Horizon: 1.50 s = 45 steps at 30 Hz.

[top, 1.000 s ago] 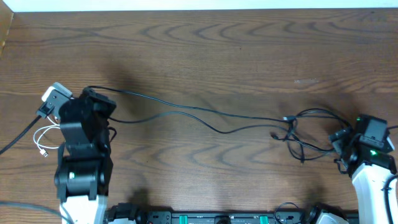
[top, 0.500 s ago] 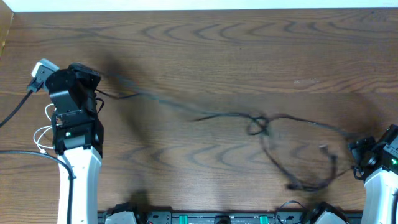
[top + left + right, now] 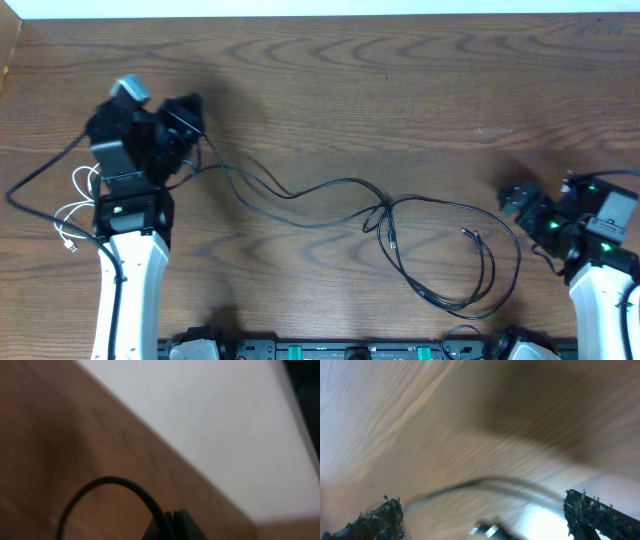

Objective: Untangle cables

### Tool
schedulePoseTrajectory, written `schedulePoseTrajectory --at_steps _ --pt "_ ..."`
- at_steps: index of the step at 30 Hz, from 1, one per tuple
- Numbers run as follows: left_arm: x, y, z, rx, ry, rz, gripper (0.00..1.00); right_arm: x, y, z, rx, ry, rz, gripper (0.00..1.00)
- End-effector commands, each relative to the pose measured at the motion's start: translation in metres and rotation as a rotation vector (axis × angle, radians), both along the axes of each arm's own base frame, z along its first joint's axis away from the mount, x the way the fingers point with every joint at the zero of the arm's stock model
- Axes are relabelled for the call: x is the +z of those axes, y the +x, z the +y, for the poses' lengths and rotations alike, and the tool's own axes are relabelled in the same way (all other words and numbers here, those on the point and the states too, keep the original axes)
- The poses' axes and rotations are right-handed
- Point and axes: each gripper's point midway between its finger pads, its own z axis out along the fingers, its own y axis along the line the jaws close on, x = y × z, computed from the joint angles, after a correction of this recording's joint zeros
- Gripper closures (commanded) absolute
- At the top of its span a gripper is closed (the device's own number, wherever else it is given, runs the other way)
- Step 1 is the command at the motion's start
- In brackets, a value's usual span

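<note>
The left fingers [image 3: 186, 112] pinch a black cable [image 3: 330, 186] near the worktop's [image 3: 400, 80] left edge. The right fingers [image 3: 382, 519] stand wide apart near its right edge, empty.

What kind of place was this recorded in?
Probably a robot lab workbench rather than a home: a bare wood-grain table, two robot arms rising from a rail at its near edge, and only loose black cables and a white one laid out.
</note>
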Motion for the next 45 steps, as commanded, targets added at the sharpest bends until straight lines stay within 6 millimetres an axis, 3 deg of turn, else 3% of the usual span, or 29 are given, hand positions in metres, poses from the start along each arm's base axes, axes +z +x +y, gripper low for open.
schedulePoseTrajectory --at_steps 1,2,4,6,14,17,21,23,27,35,37,45 --pt "-0.001 -0.008 -0.037 -0.160 -0.013 0.013 0.61 0.007 0.000 0.032 0.140 0.048 -0.021 0.01" --pt "-0.006 -0.009 -0.041 -0.166 -0.001 0.030 0.44 0.005 -0.002 0.038 0.158 0.052 -0.009 0.01" --pt "-0.014 -0.013 -0.052 -0.188 0.003 0.066 0.22 0.003 -0.006 0.046 0.184 0.060 0.009 0.01" --pt "-0.022 -0.017 -0.067 -0.223 0.005 0.099 0.15 0.001 -0.010 0.052 0.205 0.066 0.028 0.01" --pt "-0.043 -0.044 -0.144 -0.430 0.024 0.181 0.13 -0.007 -0.027 0.073 0.273 0.084 0.105 0.01" --pt "-0.049 -0.063 -0.181 -0.565 0.079 0.170 0.13 -0.012 -0.030 0.066 0.213 0.072 0.146 0.01" --pt "-0.054 -0.096 -0.226 -0.832 0.291 0.033 0.13 -0.019 -0.036 0.051 0.132 0.013 0.201 0.01" --pt "-0.063 -0.105 -0.233 -0.874 0.379 0.023 0.13 -0.021 -0.038 0.046 0.112 -0.006 0.218 0.01" --pt "-0.099 -0.107 -0.224 -0.792 0.568 0.135 0.13 -0.023 -0.042 0.045 0.098 -0.010 0.238 0.01" --pt "-0.154 -0.135 -0.272 -0.953 0.630 0.210 0.13 -0.024 -0.042 0.043 0.094 -0.019 0.243 0.01" --pt "-0.163 -0.138 -0.275 -0.969 0.639 0.230 0.21 -0.025 -0.043 0.041 0.088 -0.031 0.248 0.01" --pt "-0.183 -0.140 -0.273 -0.973 0.650 0.292 0.89 -0.026 -0.045 0.040 0.085 -0.036 0.258 0.01"
